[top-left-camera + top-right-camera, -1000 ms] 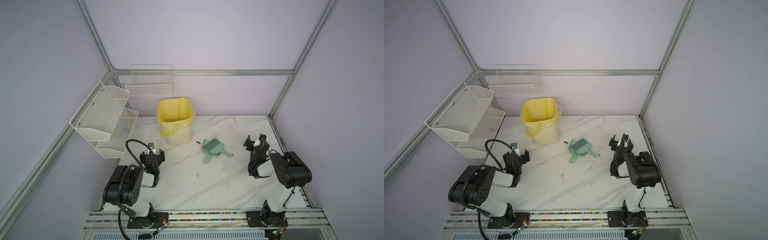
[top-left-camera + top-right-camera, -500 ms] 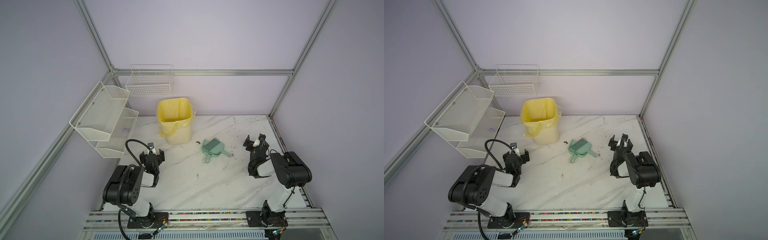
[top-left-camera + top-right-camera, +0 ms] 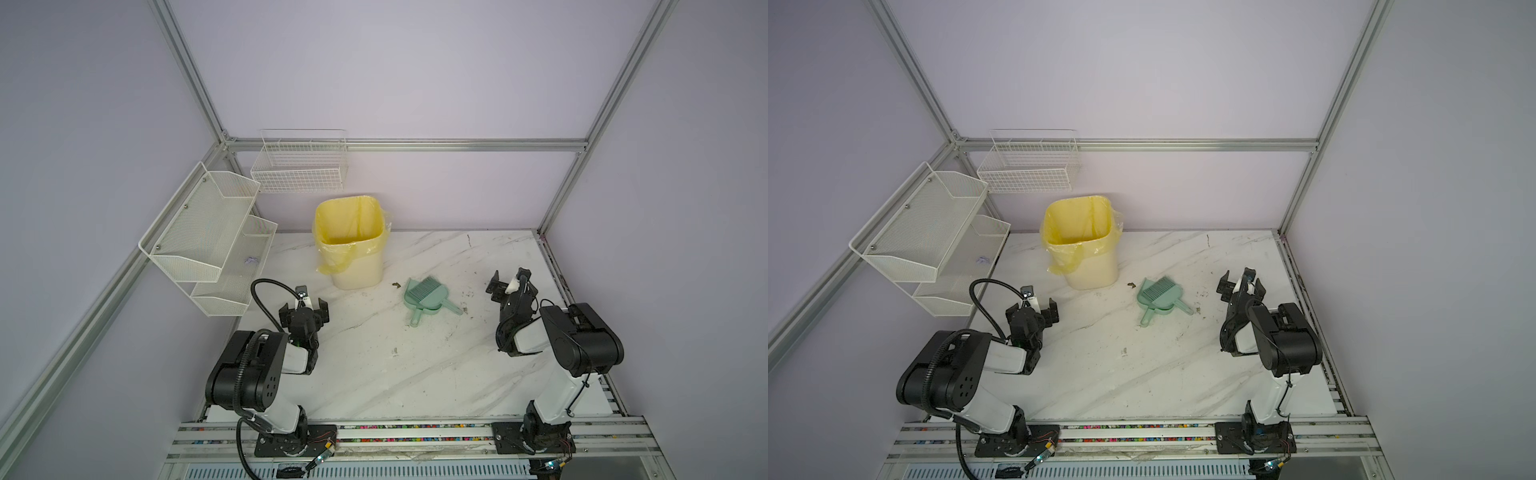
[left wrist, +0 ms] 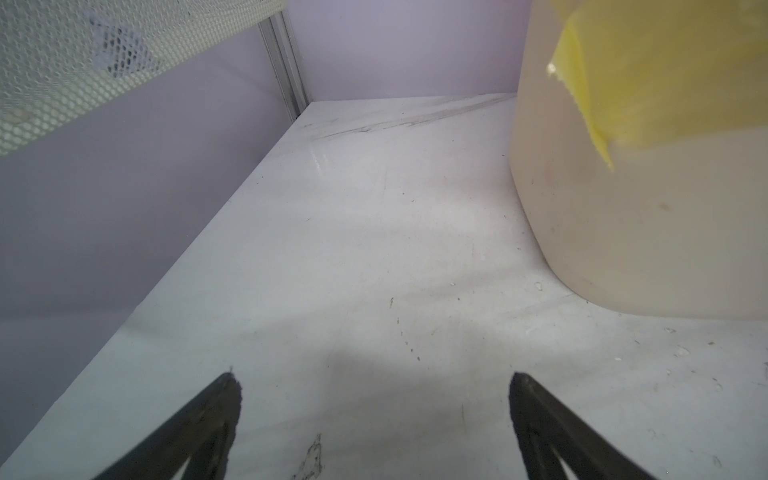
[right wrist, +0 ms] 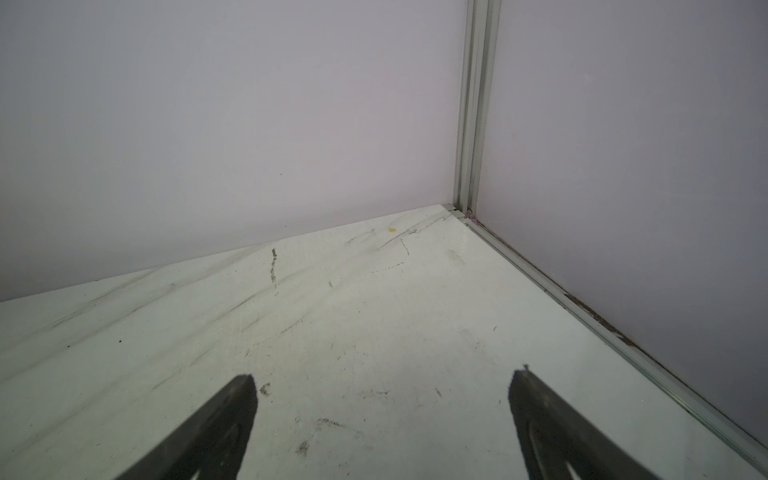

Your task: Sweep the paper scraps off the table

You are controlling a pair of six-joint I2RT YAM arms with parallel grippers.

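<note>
Table point(image 3: 415, 365); scrap point(image 3: 250, 260) on shelf point(image 3: 237, 275) beyond left fingers point(image 3: 322, 306)

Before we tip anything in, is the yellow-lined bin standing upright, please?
Upright: the bin stands on its base on the table, open mouth facing up.

Cream bin point(image 3: 359, 266) with a yellow liner point(image 3: 349, 224) stands upright at the back, mouth open. To its right and apart from it, a green dustpan point(image 3: 435, 304) lies flat, with a small brush point(image 3: 420, 289) resting inside. White mesh shelves point(image 3: 203, 241) on the left wall, wire basket point(image 3: 301, 170) on the back wall.
</note>
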